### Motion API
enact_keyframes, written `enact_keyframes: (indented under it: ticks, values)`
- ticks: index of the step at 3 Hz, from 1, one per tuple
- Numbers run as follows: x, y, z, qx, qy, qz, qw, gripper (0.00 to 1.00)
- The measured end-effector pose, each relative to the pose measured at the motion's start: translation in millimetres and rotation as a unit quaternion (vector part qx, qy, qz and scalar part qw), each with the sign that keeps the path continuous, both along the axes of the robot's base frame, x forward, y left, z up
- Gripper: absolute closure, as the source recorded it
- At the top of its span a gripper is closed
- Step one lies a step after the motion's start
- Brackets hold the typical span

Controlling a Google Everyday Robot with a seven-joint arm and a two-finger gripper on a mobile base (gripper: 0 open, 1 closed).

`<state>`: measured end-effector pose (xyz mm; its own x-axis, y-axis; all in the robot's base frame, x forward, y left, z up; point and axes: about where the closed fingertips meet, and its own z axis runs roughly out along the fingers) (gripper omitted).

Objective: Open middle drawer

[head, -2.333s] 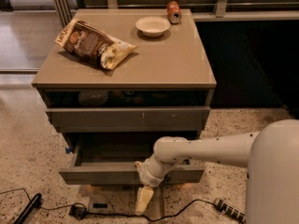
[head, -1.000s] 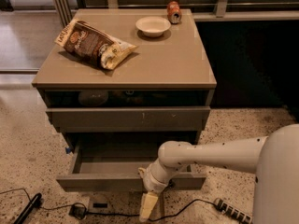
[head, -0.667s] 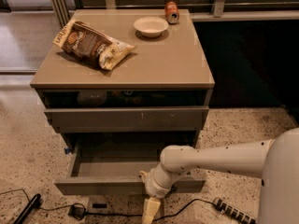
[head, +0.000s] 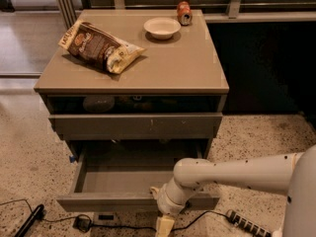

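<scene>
- At the lower front of the cabinet (head: 163, 73), the middle drawer (head: 123, 180) stands pulled well out, its shallow grey box open to view.
- From the cabinet's right, the arm (head: 237, 172) reaches across to that drawer's front.
- Just below the cabinet's drawer front, right of centre, the gripper (head: 164, 225) points downward; the claw is spread.
- Judging by this, the opening looks essentially done; only backing off seems left.
- On the cabinet top lie a chip bag (head: 98, 46), a bowl (head: 162, 27) and a can (head: 184, 12).
</scene>
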<state>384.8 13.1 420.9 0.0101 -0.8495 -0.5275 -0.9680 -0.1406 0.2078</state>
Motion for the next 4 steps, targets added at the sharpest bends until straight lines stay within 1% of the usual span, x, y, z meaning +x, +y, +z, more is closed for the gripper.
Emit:
enact_keyframes:
  ticks: [1,2,3,4]
  values:
    - [-11.7,-5.9,3.3,0.004,0.002,0.004,1.0,0.0]
    - [-16.0,-6.1,1.7,0.004,0.005,0.008,0.9999,0.0]
    - [-26.1,-8.0,1.1,0.004,0.01,0.018,0.9998,0.0]
    - [-26.1,-7.9,3.7,0.004,0.01,0.018,0.9998,0.0]
